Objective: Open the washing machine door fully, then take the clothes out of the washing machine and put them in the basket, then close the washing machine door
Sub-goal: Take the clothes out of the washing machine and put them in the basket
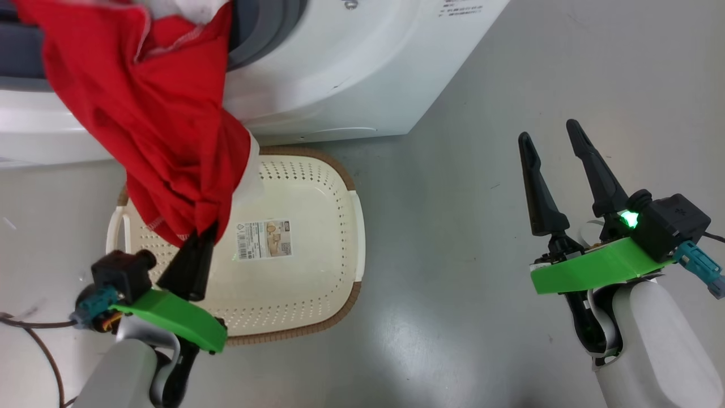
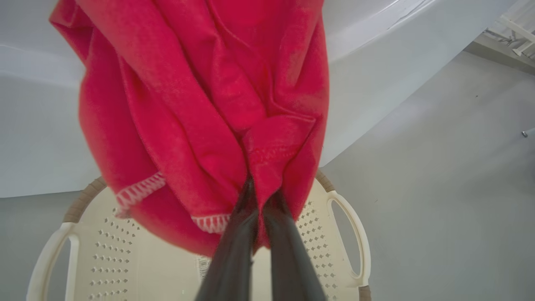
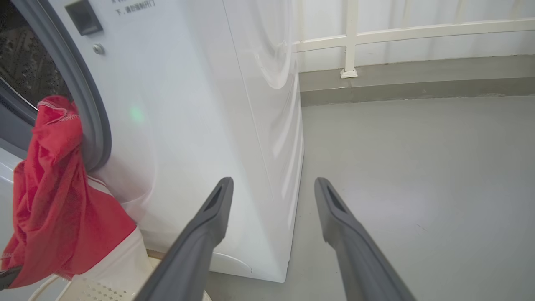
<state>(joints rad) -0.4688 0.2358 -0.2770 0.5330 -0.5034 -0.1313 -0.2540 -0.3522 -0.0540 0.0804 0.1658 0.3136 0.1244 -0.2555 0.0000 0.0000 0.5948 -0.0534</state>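
A red garment of the clothes [image 1: 164, 124] hangs out of the washing machine [image 1: 340, 73] opening down over the cream basket [image 1: 317, 266] on the floor. My left gripper [image 1: 203, 238] is shut on the garment's lower hem, above the basket's left half. In the left wrist view the clothes [image 2: 200, 104] bunch around the closed fingers [image 2: 244, 217], with the basket [image 2: 104, 259] below. My right gripper [image 1: 548, 129] stands open and empty over the floor, right of the machine. The right wrist view shows the clothes [image 3: 54, 200] draped over the grey gasket [image 3: 94, 121]. The washing machine door is out of view.
A white cloth piece [image 1: 253, 170] hangs beside the red fabric at the basket's far rim. The machine's corner [image 3: 288, 251] lies just ahead of my right gripper [image 3: 272, 182]. A white railing [image 3: 350, 42] runs along the far wall. A dark cable [image 1: 39, 334] trails by my left arm.
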